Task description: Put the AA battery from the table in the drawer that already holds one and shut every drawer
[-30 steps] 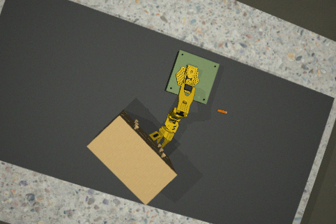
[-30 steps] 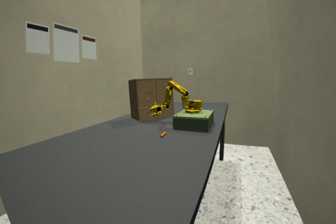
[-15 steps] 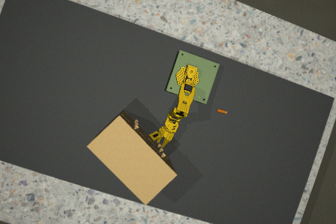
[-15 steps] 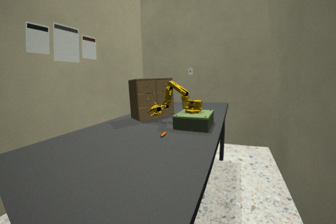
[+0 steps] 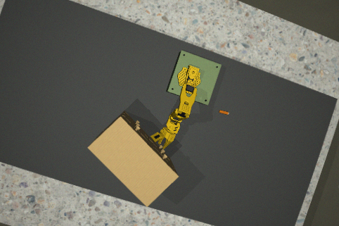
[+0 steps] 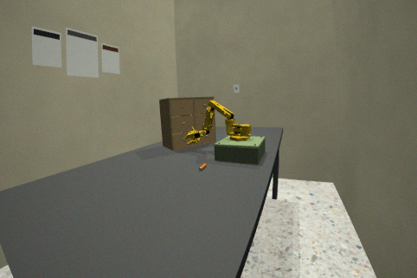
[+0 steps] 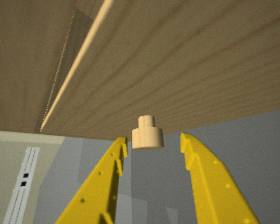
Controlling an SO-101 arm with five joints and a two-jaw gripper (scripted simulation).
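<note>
The orange AA battery (image 5: 224, 113) lies on the dark table to the right of the arm's base, and it also shows in the exterior view (image 6: 202, 166). The wooden drawer cabinet (image 5: 133, 161) stands at the front left with its knobbed front facing the arm; its drawers look shut (image 6: 188, 122). My gripper (image 5: 163, 145) is at the cabinet front, low down. In the wrist view a round wooden drawer knob (image 7: 147, 133) sits between my fingertips with a gap on each side. The gripper is open and holds nothing.
The arm stands on a green base block (image 5: 194, 77) facing the cabinet's front. The table's back edge (image 6: 268, 168) runs close to the base. Other knobs (image 5: 138, 124) stick out along the cabinet front.
</note>
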